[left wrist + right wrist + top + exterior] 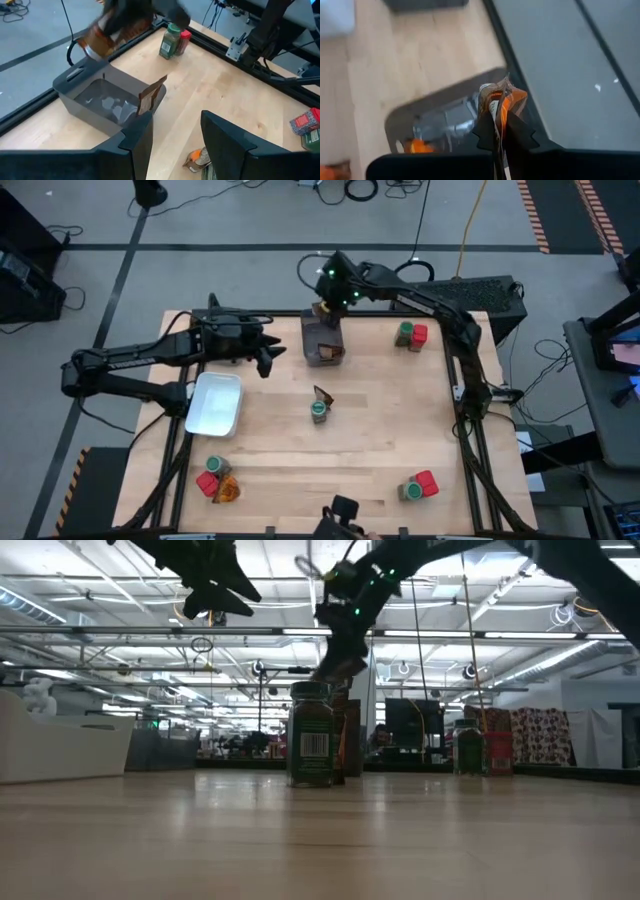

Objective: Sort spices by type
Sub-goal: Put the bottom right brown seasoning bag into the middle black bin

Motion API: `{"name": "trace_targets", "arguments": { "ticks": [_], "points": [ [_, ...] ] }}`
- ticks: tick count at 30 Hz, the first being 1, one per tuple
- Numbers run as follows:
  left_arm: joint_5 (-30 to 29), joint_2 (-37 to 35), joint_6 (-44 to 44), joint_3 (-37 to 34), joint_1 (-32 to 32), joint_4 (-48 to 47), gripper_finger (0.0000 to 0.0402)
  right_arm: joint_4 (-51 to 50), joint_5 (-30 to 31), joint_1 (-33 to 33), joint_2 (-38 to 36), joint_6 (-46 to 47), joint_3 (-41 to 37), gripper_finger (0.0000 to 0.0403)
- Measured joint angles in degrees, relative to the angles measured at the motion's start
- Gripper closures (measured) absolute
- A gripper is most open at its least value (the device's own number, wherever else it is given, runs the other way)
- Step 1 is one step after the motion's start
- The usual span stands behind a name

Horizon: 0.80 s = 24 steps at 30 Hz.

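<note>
Right wrist view shows the right gripper (498,131) clamped on a packet (499,102) above the grey bin (445,97) at the table's far edge, while the left gripper (268,358) hangs open beside the bin.

You are looking at a pale, smooth wooden tabletop (370,420) with a faint sheen. On it sits a dark grey plastic bin (100,97), semi-glossy inside. The right hand (499,131), matt black plastic, pinches a crinkled, shiny brown-orange foil packet (497,102). The white rectangular tray (214,403) looks like smooth plastic.
</note>
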Motion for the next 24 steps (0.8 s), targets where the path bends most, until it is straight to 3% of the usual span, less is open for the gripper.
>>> {"name": "trace_targets", "arguments": {
  "ticks": [18,24],
  "points": [
    [-2.0,0.0,0.0,0.0,0.0,0.6,0.023,-9.7,0.1,4.8,8.0,-5.8,0.0,0.0397],
    [-2.0,0.0,0.0,0.0,0.0,0.6,0.023,-10.0,3.2,6.4,8.7,-6.3,0.0,0.0397]
  ]
}}
